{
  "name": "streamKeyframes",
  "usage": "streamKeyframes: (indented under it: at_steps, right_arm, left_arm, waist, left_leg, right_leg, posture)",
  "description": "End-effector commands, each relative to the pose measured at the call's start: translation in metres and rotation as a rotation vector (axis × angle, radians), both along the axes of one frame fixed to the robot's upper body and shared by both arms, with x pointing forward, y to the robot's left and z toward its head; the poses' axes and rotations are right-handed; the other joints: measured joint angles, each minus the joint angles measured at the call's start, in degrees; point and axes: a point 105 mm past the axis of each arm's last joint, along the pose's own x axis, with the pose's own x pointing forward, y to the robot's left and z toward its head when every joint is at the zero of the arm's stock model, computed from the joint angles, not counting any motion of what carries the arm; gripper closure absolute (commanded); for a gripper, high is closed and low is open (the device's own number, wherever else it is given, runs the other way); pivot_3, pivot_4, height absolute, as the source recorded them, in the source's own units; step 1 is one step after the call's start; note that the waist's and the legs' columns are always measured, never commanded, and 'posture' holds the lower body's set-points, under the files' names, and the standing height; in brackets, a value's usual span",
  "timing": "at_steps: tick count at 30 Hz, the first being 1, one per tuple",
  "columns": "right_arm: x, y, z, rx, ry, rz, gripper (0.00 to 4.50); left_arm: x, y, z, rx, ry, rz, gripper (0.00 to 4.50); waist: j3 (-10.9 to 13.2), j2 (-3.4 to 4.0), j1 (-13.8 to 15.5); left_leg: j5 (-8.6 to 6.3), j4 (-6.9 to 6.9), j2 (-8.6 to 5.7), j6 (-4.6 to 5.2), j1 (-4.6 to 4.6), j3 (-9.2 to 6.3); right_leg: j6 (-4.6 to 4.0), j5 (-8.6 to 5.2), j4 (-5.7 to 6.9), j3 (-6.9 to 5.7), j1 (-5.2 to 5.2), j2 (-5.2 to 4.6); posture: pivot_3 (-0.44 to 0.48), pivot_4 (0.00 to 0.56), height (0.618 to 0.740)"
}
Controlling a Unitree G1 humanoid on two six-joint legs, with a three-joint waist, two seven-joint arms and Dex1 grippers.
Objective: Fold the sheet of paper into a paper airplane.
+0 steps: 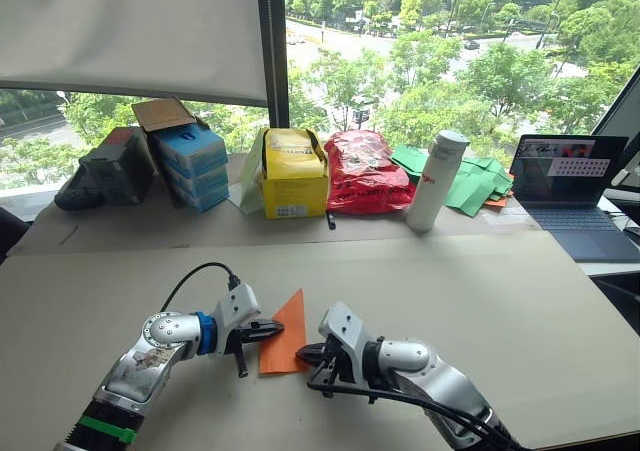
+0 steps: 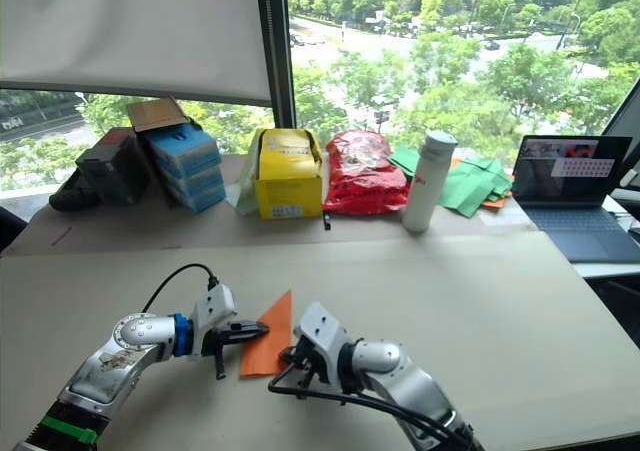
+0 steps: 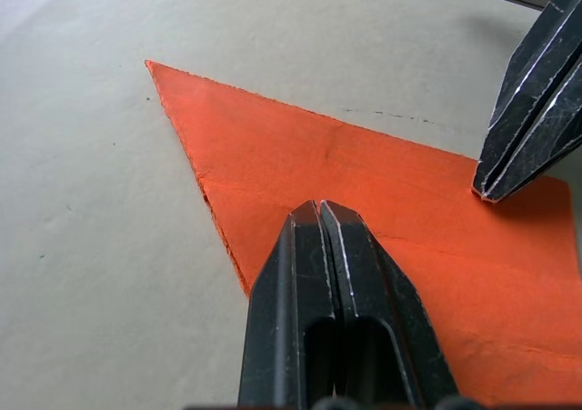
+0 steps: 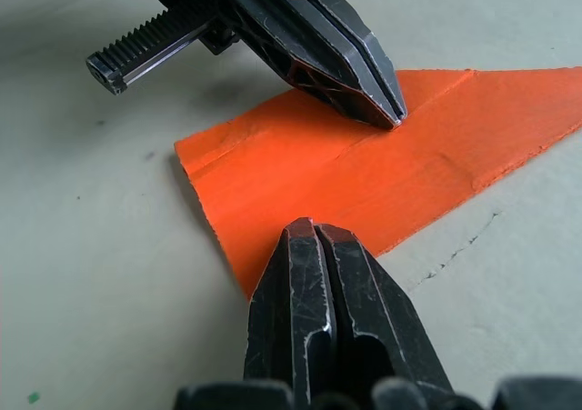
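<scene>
The orange sheet of paper [image 1: 287, 333] lies flat on the beige table [image 1: 480, 291], folded into a long pointed triangle with lengthwise creases, like a flat paper airplane. Its point faces away from me. My left gripper [image 1: 272, 331] is shut, and its tip presses down on the paper's left part [image 3: 364, 174]. My right gripper [image 1: 303, 352] is also shut, its tip resting at the paper's right near edge [image 4: 364, 174]. Seen in the left wrist view, the right gripper [image 3: 486, 192] touches the paper's far side. In the right wrist view, the left gripper [image 4: 396, 119] bears on a crease.
Along the far edge by the window stand a dark case [image 1: 110, 166], blue boxes [image 1: 190, 163], a yellow box [image 1: 294, 176], a red bag [image 1: 362, 171], a white bottle [image 1: 436, 181], green paper sheets [image 1: 470, 183] and an open laptop [image 1: 568, 186].
</scene>
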Motion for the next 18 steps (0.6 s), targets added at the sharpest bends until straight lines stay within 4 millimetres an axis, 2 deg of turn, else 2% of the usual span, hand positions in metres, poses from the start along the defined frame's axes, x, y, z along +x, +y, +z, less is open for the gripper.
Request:
streamKeyframes:
  at_steps: [1,8,14,16,18]
  right_arm:
    - [-0.013,-0.004,-0.016,-0.046,0.082,0.022,4.50]
    - [-0.025,-0.005,-0.012,-0.053,0.092,0.081,4.50]
    - [-0.020,-0.006,-0.008,-0.052,0.066,0.072,4.50]
    - [-0.015,-0.006,0.001,-0.020,0.041,0.058,4.50]
    - [-0.005,-0.009,0.023,0.058,-0.009,0.009,4.50]
  left_arm:
    - [-0.005,0.007,-0.018,0.059,0.063,0.018,4.45]
    - [-0.005,0.007,-0.018,0.061,0.065,0.014,4.45]
    - [-0.004,0.006,-0.017,0.060,0.063,0.013,4.45]
    - [-0.003,0.005,-0.017,0.058,0.061,0.013,4.45]
    - [0.000,0.004,-0.013,0.038,0.051,0.019,4.45]
  waist:
    - [0.00,0.00,0.01]
    - [0.00,0.00,0.06]
    - [0.00,0.00,0.11]
    - [0.00,0.00,0.13]
    - [0.01,-0.01,0.17]
  left_leg:
    - [0.00,0.00,0.00,0.00,0.00,0.00]
    - [-0.01,0.00,0.00,0.01,0.00,-0.01]
    - [-0.01,0.00,0.00,0.01,-0.01,-0.01]
    - [-0.01,0.00,0.00,0.01,-0.01,-0.01]
    - [-0.01,0.00,0.00,0.01,-0.02,-0.01]
  right_leg:
    - [0.00,0.00,0.00,-0.01,0.00,0.00]
    - [0.01,0.00,-0.03,-0.04,0.01,-0.01]
    - [0.01,0.00,-0.03,-0.05,0.01,-0.01]
    - [0.01,0.00,-0.03,-0.05,0.01,0.00]
    - [0.01,0.00,-0.03,-0.05,0.00,-0.01]
  posture:
    - [0.000,0.150,0.740]
    - [0.000,0.150,0.740]
    - [0.000,0.150,0.740]
    - [0.000,0.150,0.740]
    - [0.000,0.150,0.740]
